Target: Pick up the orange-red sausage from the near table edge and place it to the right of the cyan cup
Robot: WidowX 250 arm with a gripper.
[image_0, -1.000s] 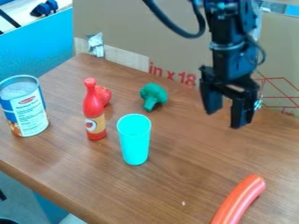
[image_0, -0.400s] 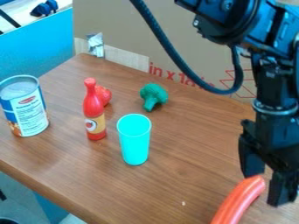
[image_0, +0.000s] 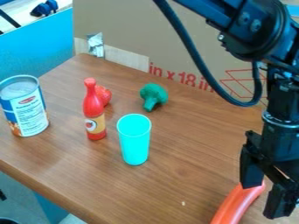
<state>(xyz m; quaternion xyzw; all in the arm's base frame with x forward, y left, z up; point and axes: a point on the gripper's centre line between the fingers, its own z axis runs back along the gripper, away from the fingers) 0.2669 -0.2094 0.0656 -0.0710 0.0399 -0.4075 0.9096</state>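
Observation:
The black gripper (image_0: 263, 199) hangs at the lower right, its two fingers apart. Its left finger covers part of the far end of an orange-red curved object (image_0: 235, 205), which runs down to the bottom edge; whether they touch I cannot tell. Left of centre stands a turquoise cup (image_0: 134, 140), upright. Behind it to the left is a red bottle (image_0: 93, 109) with a tan label, also upright. A red round item (image_0: 104, 94) is partly hidden behind the bottle. The green toy broccoli (image_0: 154, 96) lies farther back, near the middle.
A blue and white can (image_0: 24, 106) stands at the table's left side. Cardboard (image_0: 175, 30) rises along the back edge of the wooden table (image_0: 169, 188). The arm's black cable loops down at the upper right.
From the back right, my gripper has come forward and to the right, down to the curved object's far end. The cup, bottle, broccoli and can have kept their places.

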